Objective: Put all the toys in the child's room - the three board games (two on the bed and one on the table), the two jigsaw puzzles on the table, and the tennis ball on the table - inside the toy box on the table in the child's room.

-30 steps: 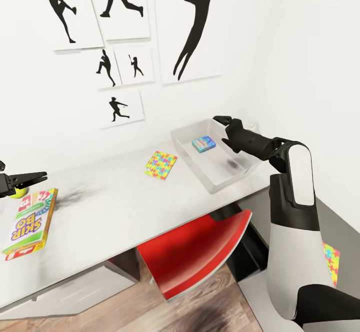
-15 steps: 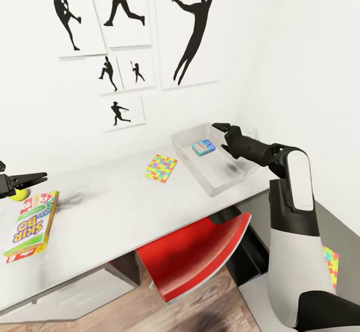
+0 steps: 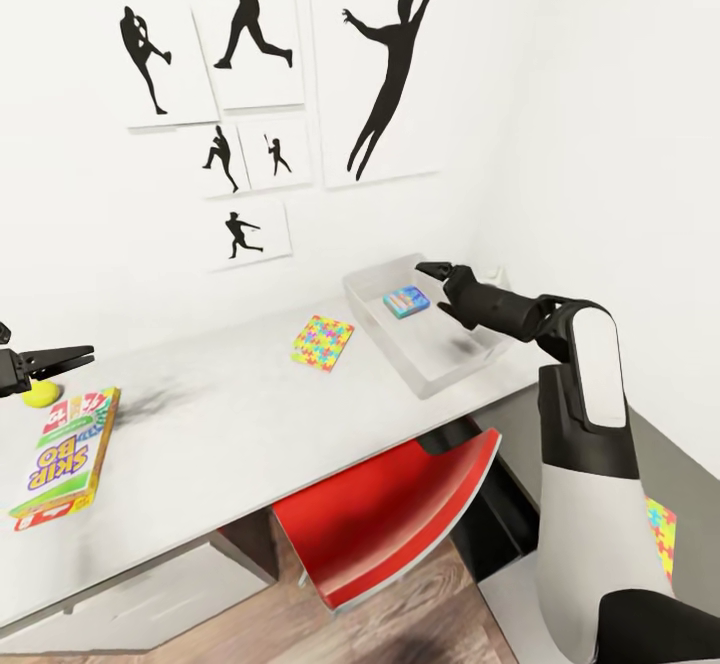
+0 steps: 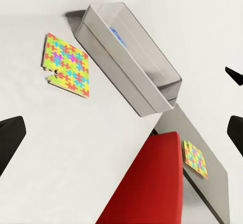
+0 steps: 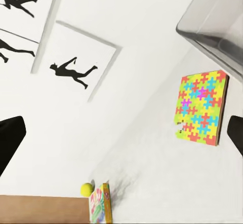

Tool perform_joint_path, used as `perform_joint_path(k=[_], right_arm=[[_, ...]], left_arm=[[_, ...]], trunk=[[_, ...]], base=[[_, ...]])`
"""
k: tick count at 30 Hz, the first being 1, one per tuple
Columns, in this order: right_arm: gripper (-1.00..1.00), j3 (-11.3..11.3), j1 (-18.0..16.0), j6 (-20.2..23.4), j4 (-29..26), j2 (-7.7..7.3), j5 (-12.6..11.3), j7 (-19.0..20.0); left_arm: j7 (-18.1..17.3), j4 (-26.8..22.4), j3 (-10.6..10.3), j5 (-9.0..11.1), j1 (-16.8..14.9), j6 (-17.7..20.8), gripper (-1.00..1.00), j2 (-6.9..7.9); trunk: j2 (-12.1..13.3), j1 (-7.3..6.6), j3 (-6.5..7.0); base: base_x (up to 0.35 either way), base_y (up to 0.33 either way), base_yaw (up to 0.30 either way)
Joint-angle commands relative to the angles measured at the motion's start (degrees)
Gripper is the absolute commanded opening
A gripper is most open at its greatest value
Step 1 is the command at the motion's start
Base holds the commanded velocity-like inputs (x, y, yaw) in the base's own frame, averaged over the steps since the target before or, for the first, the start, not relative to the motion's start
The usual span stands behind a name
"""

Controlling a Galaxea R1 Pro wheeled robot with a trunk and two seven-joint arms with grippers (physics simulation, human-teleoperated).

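Your right gripper point(image 3: 437, 286) hangs over the toy box point(image 3: 372, 277) with its jaws apart and nothing between them; its wrist view shows both dark fingertips point(image 5: 10, 140) wide at the picture's edges. Inside the toy box, just beside that gripper, lies the small blue board game point(image 3: 406, 301). The toy box stands on the table point(image 3: 230, 414) near the corner of the white walls.

On the table beside the toy box, on the side away from the corner, one jigsaw puzzle point(image 3: 322, 342) lies flat, apart from the box wall. A second jigsaw puzzle point(image 3: 660, 536) rests on a low grey surface, below the toy box's end of the table and past the red chair point(image 3: 390, 516), partly hidden behind your right arm.

Far along the table from the toy box, your left gripper point(image 3: 50, 357) hovers with its jaws parted and empty. The tennis ball point(image 3: 40, 394) sits just beneath it on the table. Next to the ball lies the SKIP BO board game point(image 3: 62, 457), flat near the table's front edge.

Black silhouette sports pictures point(image 3: 385, 74) hang on the wall above the table.
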Motion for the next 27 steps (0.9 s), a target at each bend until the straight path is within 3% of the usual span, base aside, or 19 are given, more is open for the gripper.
perform_joint_path(k=[1,21,27], right_arm=[[1.00,-0.1,0.0,0.6,0.0,-0.03,-0.5,-0.6],[1.00,-0.1,7.9,3.6,0.0,-5.66,-0.6,-0.6],[1.00,-0.1,9.3,3.8,-0.1,-6.12,-0.6,-0.5]], left_arm=[[-0.2,0.0,0.0,0.0,0.0,0.6,1.00,0.03],[-0.2,0.7,0.4,-0.4,0.2,0.3,1.00,0.24],[-0.2,0.7,0.4,-0.4,0.4,0.3,1.00,0.26]], trunk=[[-0.1,0.04,-0.01],[-0.1,0.04,1.82],[-0.1,0.04,1.93]], base=[[0.000,0.000,0.000],[0.000,0.000,0.003],[-0.056,0.020,0.007]])
